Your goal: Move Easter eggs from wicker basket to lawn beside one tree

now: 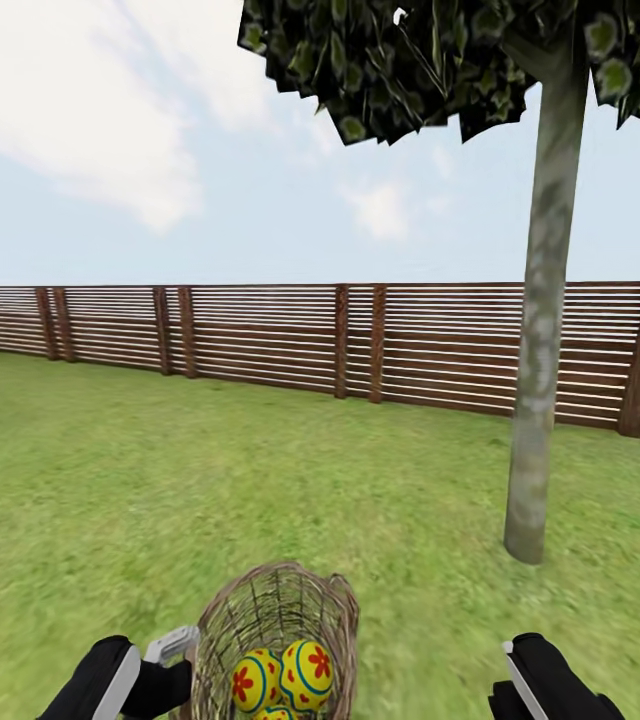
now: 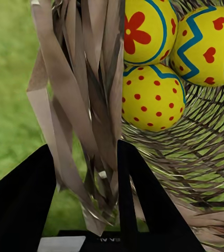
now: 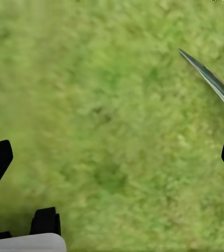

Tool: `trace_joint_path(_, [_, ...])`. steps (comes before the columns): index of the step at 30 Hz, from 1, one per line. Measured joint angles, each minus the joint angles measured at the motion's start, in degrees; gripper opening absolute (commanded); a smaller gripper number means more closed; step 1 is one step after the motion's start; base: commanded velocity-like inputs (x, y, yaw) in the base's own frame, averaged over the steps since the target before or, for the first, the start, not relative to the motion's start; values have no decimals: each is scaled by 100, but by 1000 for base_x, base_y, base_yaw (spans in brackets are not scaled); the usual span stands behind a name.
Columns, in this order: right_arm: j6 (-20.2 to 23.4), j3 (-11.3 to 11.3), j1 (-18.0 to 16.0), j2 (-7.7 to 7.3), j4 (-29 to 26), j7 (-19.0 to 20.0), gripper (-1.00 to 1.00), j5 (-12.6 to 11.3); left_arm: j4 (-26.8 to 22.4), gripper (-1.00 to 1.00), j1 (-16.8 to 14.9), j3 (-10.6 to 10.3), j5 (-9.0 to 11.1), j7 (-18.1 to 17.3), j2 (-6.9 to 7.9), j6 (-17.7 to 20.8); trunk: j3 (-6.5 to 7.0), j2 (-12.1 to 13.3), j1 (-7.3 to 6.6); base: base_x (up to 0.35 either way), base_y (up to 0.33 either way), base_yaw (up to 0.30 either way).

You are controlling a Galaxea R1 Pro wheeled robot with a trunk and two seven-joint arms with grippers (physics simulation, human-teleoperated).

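Left gripper (image 2: 85, 173) clamped on basket (image 1: 270, 610) rim, three eggs (image 2: 152, 97) inside; right gripper (image 3: 112, 157) apart, empty; risk: tilting spills eggs before tree (image 1: 540, 350).

Grounds: mottled green grass (image 1: 210, 480), flat, extending beyond the jaws to the boundary. Boundary: brown horizontal-slat wooden fence (image 1: 280, 340), darker posts at intervals. Overhead: pale blue sky (image 1: 90, 230), scattered white cloud (image 1: 70, 110); even daylight.
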Motion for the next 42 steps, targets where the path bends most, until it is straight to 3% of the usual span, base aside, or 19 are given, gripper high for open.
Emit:
trace_joint_path(2, [-3,3,-1,3,2,0,100,3,-3,-100,0,1,67,-6,0,3,0,0,0,334,0,-15])
trace_joint_path(6, [-8,6,-1,4,2,-1,100,7,-2,-100,1,1,-37,4,1,1,0,0,0,334,0,-1])
trace_joint_path(10, [-9,6,-1,6,2,-1,100,6,-3,-100,1,1,31,-1,0,1,0,0,0,334,0,0])
trace_joint_path(26, [-10,10,-1,13,2,-3,100,10,-11,-100,1,-7,-2,-4,1,0,0,0,0,334,0,-2])
trace_joint_path(39, [-8,6,-1,11,1,-1,100,7,-3,-100,1,-1,63,-7,0,1,16,0,0,334,0,-213])
trace_joint_path(42, [-8,6,-2,11,2,-1,100,7,0,-100,1,1,-12,4,-2,1,16,0,0,334,0,-52])
